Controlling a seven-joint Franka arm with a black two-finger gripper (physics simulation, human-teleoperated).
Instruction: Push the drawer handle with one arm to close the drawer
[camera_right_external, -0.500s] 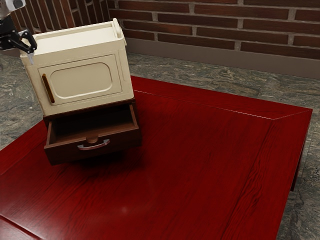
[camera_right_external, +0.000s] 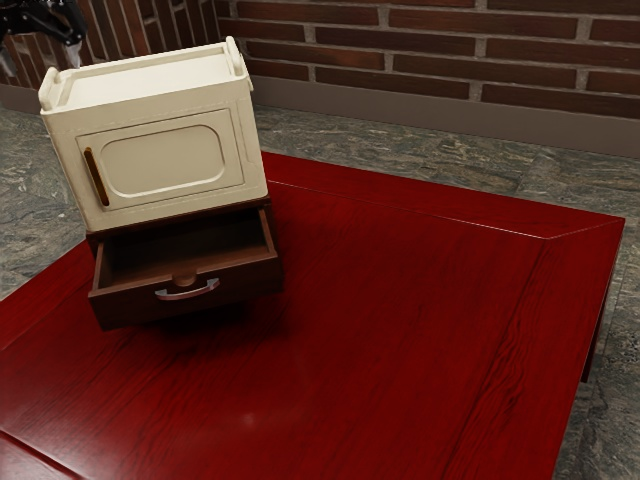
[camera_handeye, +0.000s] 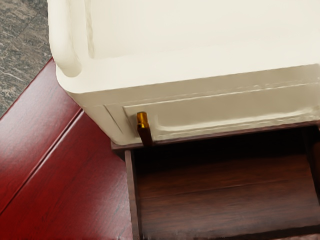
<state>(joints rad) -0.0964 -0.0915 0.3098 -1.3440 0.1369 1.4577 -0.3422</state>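
holding the fingers (camera_right_external: 40, 60) apart and empty, high near the cabinet (camera_right_external: 165, 155), probably to stay clear of it. for closing the drawer (camera_right_external: 235, 280), open below the cabinet's door (camera_right_external: 165, 163), must reach the cabinet's front and push the handle (camera_right_external: 190, 294) inward.

Tool (camera_right_external: 42, 61) aloft, fingers (camera_right_external: 72, 32) spread

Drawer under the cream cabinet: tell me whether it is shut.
No, the drawer stands pulled out from beneath the cabinet, with its hollow inside showing.
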